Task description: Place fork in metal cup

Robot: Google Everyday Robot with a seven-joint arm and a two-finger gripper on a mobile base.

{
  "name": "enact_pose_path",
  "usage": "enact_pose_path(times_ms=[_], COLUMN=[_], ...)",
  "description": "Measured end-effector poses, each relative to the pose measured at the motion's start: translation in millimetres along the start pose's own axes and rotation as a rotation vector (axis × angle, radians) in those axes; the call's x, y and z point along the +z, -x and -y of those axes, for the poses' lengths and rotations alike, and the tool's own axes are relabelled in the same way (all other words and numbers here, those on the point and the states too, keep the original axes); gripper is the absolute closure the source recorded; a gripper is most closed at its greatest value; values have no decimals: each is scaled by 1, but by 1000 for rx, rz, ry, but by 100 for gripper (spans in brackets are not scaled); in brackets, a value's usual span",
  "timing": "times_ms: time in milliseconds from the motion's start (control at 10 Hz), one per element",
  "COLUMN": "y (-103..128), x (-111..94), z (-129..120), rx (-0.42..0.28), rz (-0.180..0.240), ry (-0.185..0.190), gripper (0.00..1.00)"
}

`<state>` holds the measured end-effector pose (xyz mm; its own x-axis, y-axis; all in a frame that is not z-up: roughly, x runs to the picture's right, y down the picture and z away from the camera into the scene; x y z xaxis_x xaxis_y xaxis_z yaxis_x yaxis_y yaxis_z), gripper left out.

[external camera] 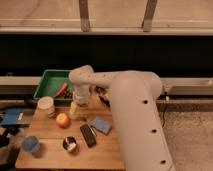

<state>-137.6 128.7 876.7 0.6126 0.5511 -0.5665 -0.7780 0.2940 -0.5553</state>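
Arm arched over the wooden table (pixel 50 150), wrist turned down.
We see the white arm (pixel 135 100) rise from the lower right and fold at the elbow. Its gripper (pixel 74 110) hangs just in front of the green tray (pixel 47 82), fingers parted and empty, beside the orange (pixel 62 120). The fork (pixel 83 118) seems to be a thin sliver on the board just right of the gripper; we cannot make it out well. The metal cup (pixel 70 144) stands nearer the front edge, apart.

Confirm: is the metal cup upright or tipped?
Upright: the metal cup shows its round mouth, glint inside; the gripper hangs farther back, beside the orange.
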Motion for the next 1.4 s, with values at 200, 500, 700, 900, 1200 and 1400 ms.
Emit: enact_pose_path(times_ms=[200, 500, 700, 900, 1200, 1400], y=[-1, -8, -8, -8, -5, -5], x=[4, 11, 15, 19, 24, 25], z=[-3, 2, 0, -1, -5, -5], rx=[-5, 27, 38, 42, 43, 41], rz=[-16, -46, -66, -84, -100, -102], ry=[-1, -20, -42, -58, -78, -89], gripper=[20, 20, 20, 20, 21, 34])
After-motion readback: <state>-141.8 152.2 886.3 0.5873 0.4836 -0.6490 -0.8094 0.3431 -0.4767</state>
